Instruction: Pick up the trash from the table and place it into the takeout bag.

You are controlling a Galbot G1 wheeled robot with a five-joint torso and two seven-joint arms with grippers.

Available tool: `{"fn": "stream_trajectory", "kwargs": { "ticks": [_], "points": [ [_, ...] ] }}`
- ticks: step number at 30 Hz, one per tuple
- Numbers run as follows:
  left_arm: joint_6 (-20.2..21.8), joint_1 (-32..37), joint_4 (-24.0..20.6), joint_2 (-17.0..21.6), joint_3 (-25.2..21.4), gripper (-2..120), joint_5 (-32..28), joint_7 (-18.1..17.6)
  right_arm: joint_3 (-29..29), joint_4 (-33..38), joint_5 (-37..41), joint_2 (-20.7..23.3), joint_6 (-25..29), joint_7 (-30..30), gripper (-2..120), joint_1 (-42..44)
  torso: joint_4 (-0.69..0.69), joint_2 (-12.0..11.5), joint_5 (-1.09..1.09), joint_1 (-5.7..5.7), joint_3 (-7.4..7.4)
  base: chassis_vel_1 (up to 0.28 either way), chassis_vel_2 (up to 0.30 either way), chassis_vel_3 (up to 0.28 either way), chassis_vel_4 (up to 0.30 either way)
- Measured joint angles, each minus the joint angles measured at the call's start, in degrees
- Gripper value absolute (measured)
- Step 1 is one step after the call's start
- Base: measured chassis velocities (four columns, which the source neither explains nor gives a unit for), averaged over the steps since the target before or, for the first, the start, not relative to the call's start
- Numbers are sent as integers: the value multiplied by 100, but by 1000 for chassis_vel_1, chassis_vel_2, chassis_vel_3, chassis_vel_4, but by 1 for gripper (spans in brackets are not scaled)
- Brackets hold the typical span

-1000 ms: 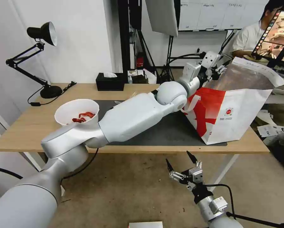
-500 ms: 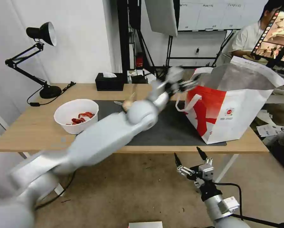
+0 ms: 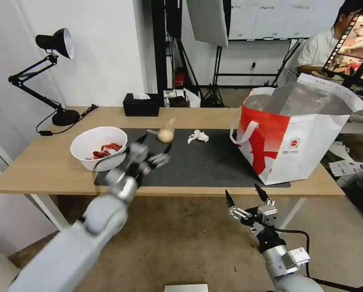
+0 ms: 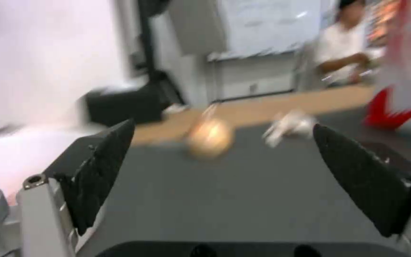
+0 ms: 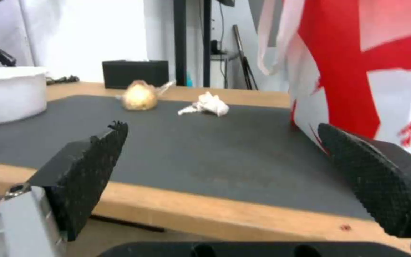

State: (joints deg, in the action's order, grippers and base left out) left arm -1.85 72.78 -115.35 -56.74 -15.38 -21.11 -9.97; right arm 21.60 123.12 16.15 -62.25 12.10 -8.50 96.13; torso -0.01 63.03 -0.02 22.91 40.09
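Since a second ago the left arm has swung back from the mouth of the large white-and-red insulated takeout bag (image 3: 295, 142), and the left gripper (image 3: 154, 148) now hangs over the near left part of the large dark grey rectangular mat (image 3: 214, 162), fingers spread and empty, just beside the white bowl with red scraps (image 3: 98, 148).

Behind the long light-wood table (image 3: 35, 162) is a white-walled room with dark stands; a black desk lamp (image 3: 48, 73) and a black tissue box (image 3: 141, 104) sit at the table's far edge. The bag stands at the right end, showing a small round red logo (its lettering unreadable). On the mat's far side lie a clear plastic bag with a beige lump (image 3: 165, 134) and, beside it, a crumpled white tissue (image 3: 198, 136). In front of the table's front edge, above table height, the right gripper (image 3: 247, 199) points level toward the table, fingers apart, holding nothing.
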Motion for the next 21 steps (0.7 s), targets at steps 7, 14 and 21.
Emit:
{"fn": "stream_trajectory", "kwargs": {
  "ticks": [7,14,21],
  "points": [
    [-319,1743,-72,-707,-1199,100,852,29,241,-216,-65,39,162,-2,100,176,2,0,2,-1,0,0,0,0,0],
    [-401,2010,-79,-985,-1337,100,1009,44,247,-212,-129,22,139,0,100,269,0,0,2,0,1,0,0,0,0],
    [-405,1983,-78,-1112,-1246,100,1073,62,249,-217,-134,-5,119,23,100,321,0,0,2,0,1,0,0,0,0]
  ]
}}
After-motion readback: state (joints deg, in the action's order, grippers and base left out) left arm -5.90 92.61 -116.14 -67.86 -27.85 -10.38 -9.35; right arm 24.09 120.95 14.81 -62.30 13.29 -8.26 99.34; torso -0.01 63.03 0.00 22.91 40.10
